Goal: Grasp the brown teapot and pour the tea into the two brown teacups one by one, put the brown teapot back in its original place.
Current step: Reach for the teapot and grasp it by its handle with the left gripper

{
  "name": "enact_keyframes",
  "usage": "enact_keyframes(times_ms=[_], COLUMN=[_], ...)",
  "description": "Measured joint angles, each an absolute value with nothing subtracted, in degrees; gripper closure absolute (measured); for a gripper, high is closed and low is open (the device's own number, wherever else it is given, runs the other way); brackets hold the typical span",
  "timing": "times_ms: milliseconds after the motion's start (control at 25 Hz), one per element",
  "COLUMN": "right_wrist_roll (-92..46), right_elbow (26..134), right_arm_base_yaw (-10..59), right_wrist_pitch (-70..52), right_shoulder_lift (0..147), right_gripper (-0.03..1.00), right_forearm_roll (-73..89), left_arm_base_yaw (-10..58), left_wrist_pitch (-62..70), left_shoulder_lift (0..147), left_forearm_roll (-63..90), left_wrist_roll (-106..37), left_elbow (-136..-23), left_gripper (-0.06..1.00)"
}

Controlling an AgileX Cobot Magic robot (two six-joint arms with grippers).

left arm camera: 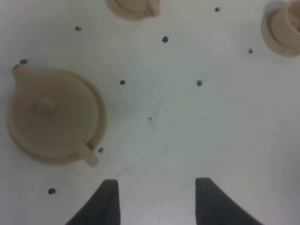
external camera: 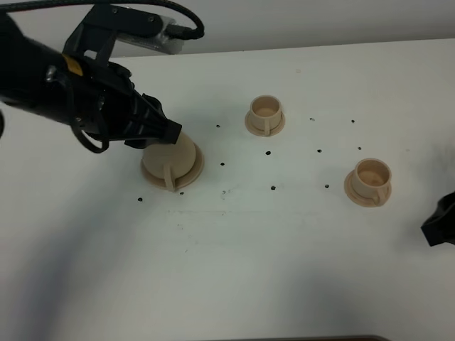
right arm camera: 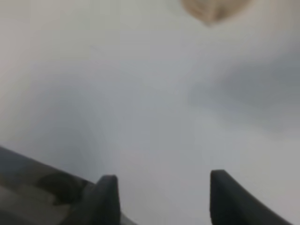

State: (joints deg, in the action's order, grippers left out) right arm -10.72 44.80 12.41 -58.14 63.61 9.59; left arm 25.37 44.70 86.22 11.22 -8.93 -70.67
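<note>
The brown teapot (external camera: 173, 165) stands on the white table at the left, lid on and handle toward the front. My left gripper (external camera: 165, 132) hangs high above the table, open and empty. In the left wrist view the teapot (left arm camera: 52, 115) lies off to one side of the open gripper (left arm camera: 157, 199), not between the fingers. One brown teacup (external camera: 265, 114) sits on its saucer at centre back, the other (external camera: 368, 182) at the right. My right gripper (external camera: 441, 226) is at the far right edge, open (right arm camera: 161, 199) over bare table. No tea shows.
Small black dots (external camera: 272, 187) are scattered over the table between teapot and cups. A blurred tan cup (right arm camera: 213, 8) shows at the rim of the right wrist view. A dark strip (right arm camera: 33, 185) beyond the table's edge lies beside the right gripper.
</note>
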Motion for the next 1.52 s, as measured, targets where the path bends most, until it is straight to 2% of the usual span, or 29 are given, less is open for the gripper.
enact_keyframes(times_ms=[200,480,880,1120,1280,1520], right_wrist_roll=[-3.29,-2.01,-3.08,-3.14,-3.14,-3.14], right_elbow=[44.8,42.22,32.11,29.55,29.48,29.48], right_arm_base_yaw=[12.41,12.41,12.41,12.41,12.41,12.41], right_wrist_pitch=[-62.35,-62.79,-63.08,-63.12,-63.12,-61.39], right_shoulder_lift=[56.8,42.16,22.5,12.73,9.01,8.32], right_gripper=[0.54,0.55,0.55,0.55,0.55,0.55], right_forearm_roll=[1.38,0.0,0.0,0.0,0.0,0.0], left_arm_base_yaw=[25.37,25.37,25.37,25.37,25.37,25.37], left_wrist_pitch=[47.55,48.0,49.19,60.71,67.34,65.9], left_shoulder_lift=[93.45,100.6,108.41,113.54,116.32,118.36], left_forearm_roll=[2.13,-8.87,-9.19,-10.54,-12.24,-13.09], left_wrist_roll=[-1.69,9.84,14.59,14.09,13.41,16.33], left_elbow=[-78.08,-85.11,-95.87,-102.22,-104.5,-104.81], left_gripper=[0.54,0.54,0.54,0.54,0.54,0.57])
